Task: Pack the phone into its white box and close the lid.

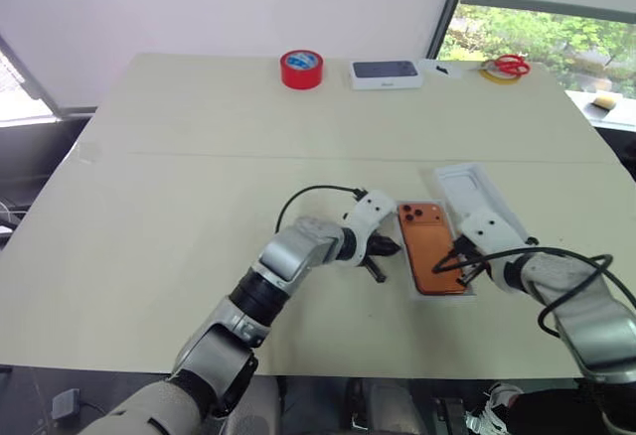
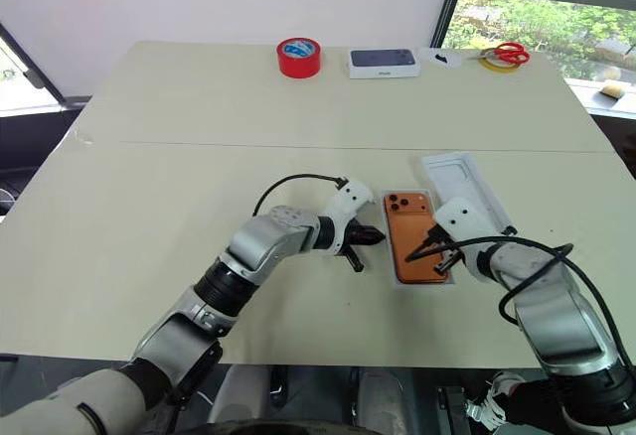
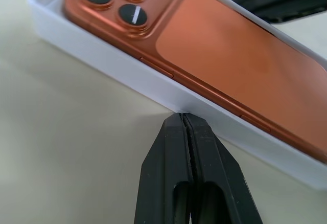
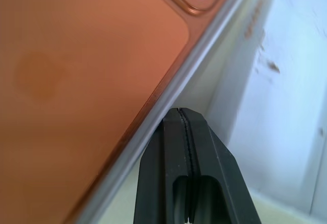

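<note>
Phone (image 1: pixel 434 247) lies in white box (image 1: pixel 412 278) near counter's front edge. Left hand (image 1: pixel 383 253), right hand (image 1: pixel 460 263) pinched shut, empty, beside box. Could bump box crooked. Lid (image 1: pixel 477 195) not on.

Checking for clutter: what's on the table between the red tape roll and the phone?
Nothing: in the left eye view, bare table separates red tape roll and phone.

The orange phone (image 1: pixel 434 246) lay camera-side up inside the white box (image 3: pixel 122 68); the lid (image 1: pixel 475 195) lay open-side up just beside it.
</note>
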